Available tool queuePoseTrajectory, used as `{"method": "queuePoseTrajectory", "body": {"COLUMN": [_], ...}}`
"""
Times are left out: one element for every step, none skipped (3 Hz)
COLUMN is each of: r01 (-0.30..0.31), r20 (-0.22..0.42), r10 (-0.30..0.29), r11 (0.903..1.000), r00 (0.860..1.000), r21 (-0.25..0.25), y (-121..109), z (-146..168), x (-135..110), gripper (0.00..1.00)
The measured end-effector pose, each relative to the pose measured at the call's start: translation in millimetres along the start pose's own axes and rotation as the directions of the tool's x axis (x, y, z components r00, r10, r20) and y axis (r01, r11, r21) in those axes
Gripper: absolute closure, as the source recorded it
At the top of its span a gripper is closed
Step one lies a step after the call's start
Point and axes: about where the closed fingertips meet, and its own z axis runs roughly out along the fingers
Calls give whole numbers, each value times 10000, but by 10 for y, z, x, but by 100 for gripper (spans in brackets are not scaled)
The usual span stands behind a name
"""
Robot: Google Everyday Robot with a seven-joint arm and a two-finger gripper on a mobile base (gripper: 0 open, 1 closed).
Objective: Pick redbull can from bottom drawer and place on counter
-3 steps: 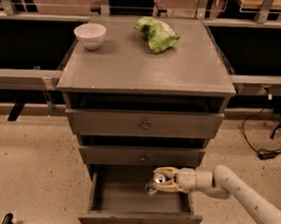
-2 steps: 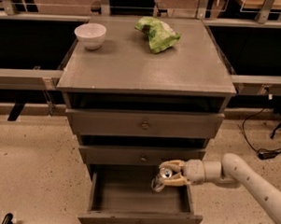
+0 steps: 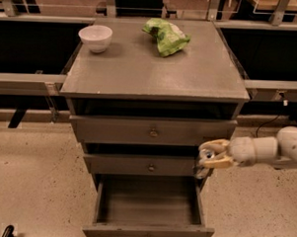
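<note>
The gripper [image 3: 209, 154] is seen at the right front corner of the cabinet, level with the middle drawer [image 3: 149, 166], with the pale arm [image 3: 265, 149] reaching in from the right. The jaws are clenched on the redbull can [image 3: 205, 154]: one finger lies above it and one below, and the silver top shows between them. The can is thus held in the air and touches no surface. It appears tilted rather than upright, probably because it was taken from the side in the shallow box. The bottom drawer [image 3: 149, 204] stands pulled out below and to the left of the jaws, and its bare floor shows nothing inside, so the picking part of the task is judged done and the placing part not yet done. The counter [image 3: 151, 66] lies well above and to the left of the jaws. On it, a white bowl [image 3: 95, 37] sits at the far left corner and a crumpled green bag [image 3: 165, 36] at the far middle, while the near half, the part closest to the jaws, is open. The can is judged to be kept out beside the cabinet so that the overhanging edge above the jaws can be passed on the way up. That edge is where a knock could be expected.
</note>
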Motion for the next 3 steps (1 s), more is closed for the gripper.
{"method": "queuePoseTrajectory", "body": {"r01": [-59, 297, 297], "r20": [-490, -1004, -1003], "r10": [88, -201, -202], "r11": [9982, 9951, 9951], "r00": [9988, 9947, 9948], "r21": [597, 948, 948], "y": [-232, -483, -483], "z": [-590, -891, -892], "x": [-509, -1073, -1074], "gripper": [100, 100, 100]}}
